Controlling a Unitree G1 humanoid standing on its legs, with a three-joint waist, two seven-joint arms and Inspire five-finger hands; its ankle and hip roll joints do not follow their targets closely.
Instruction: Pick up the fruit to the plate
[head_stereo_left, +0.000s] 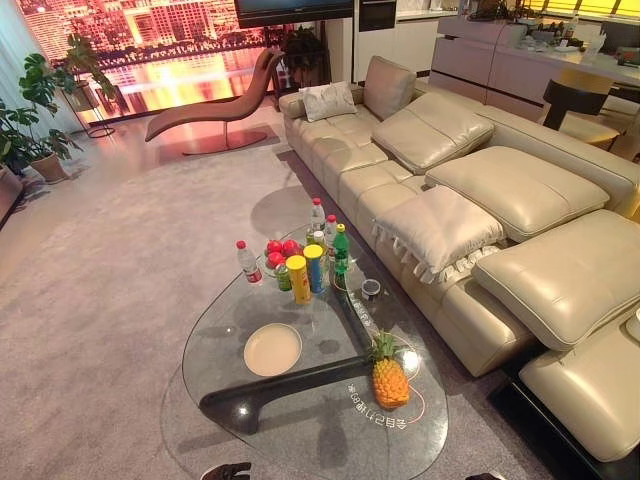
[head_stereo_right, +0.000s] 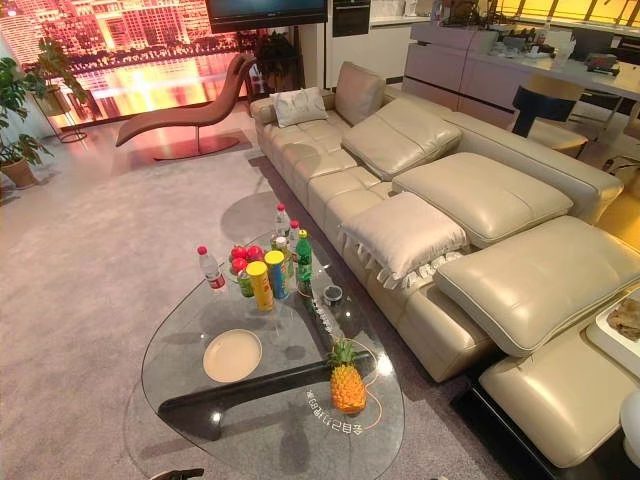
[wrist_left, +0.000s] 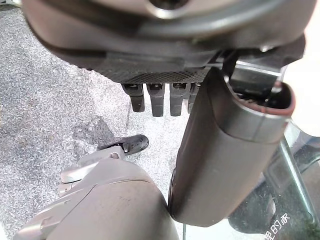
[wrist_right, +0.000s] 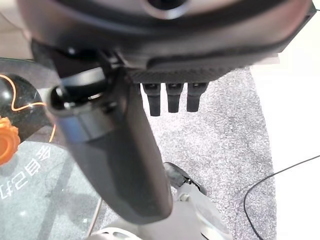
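The pineapple (head_stereo_left: 390, 378), golden and knobbly with a green crown, lies on its side near your glass coffee table's (head_stereo_left: 215, 335) near right edge. The round cream plate (head_stereo_left: 272, 349) lies toward its middle. Red apples (head_stereo_left: 281, 250), bottles and cans crowd the far edge. Grey carpet (head_stereo_left: 120, 260) and a beige leather sofa (head_stereo_left: 520, 190) surround it. Your left hand (wrist_left: 165, 97) and right hand (wrist_right: 172, 95) hang with fingers straight, holding nothing.

Grey carpet (head_stereo_left: 120, 260), long cream leather sofa (head_stereo_left: 470, 190) along glass coffee table's (head_stereo_left: 300, 420) right side, red lounge chair (head_stereo_left: 215, 105) by glowing window (head_stereo_left: 130, 45), potted plants (head_stereo_left: 35, 120).
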